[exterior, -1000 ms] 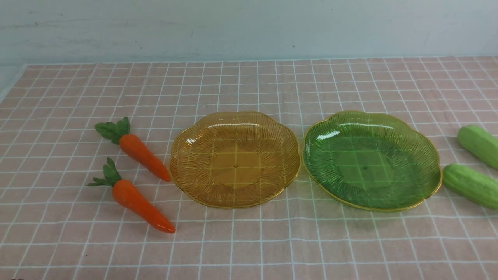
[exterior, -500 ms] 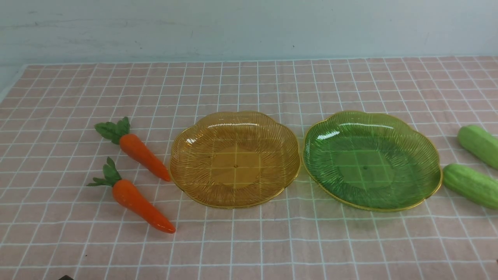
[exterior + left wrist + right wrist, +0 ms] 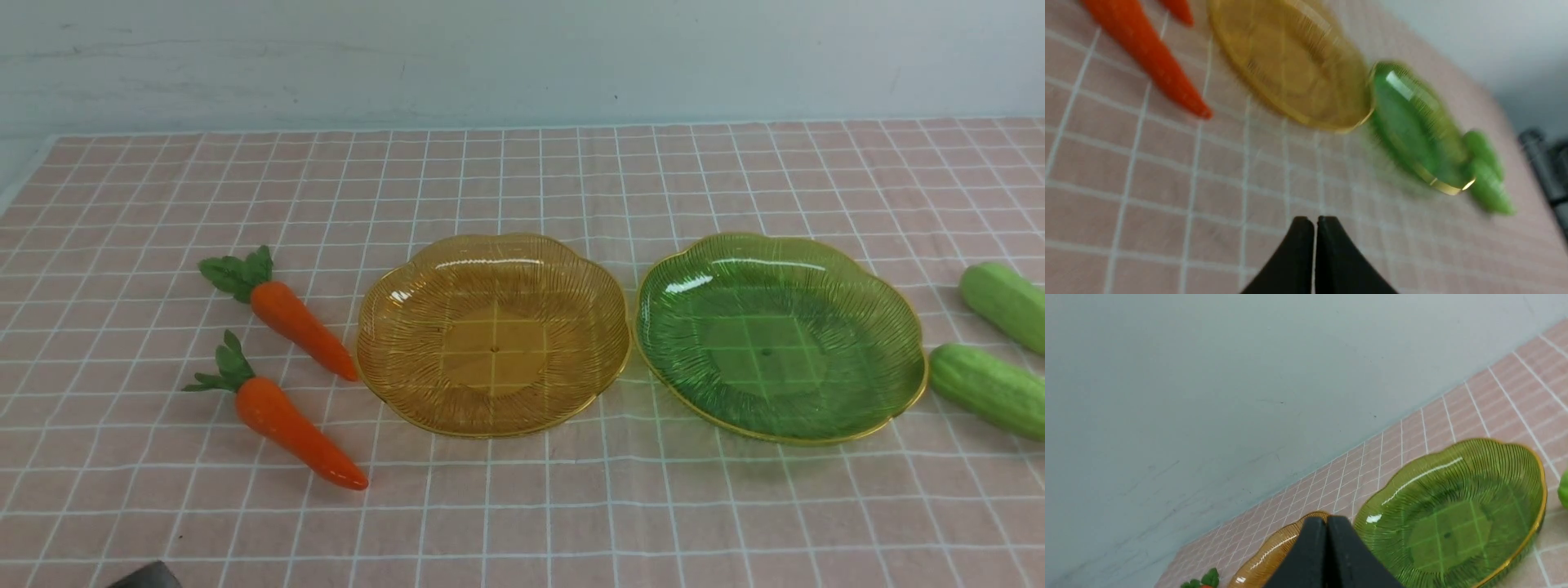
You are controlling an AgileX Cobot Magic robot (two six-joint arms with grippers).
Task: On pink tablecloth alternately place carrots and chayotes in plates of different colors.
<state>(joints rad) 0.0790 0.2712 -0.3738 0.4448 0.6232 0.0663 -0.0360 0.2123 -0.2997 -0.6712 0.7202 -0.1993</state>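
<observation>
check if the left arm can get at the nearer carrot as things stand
Probably yes. The nearer carrot lies in the open on the pink tablecloth, on the left arm's side, with only bare cloth between it and the left tool. That tool is shut, so it would have to open first.

Nothing readable in any view — no words, labels or numbers on the amber plate [image 3: 392, 327], the green plate [image 3: 890, 343], the carrots [image 3: 298, 322], the chayotes [image 3: 980, 388] or the pink tablecloth [image 3: 522, 506] — only its white grid
</observation>
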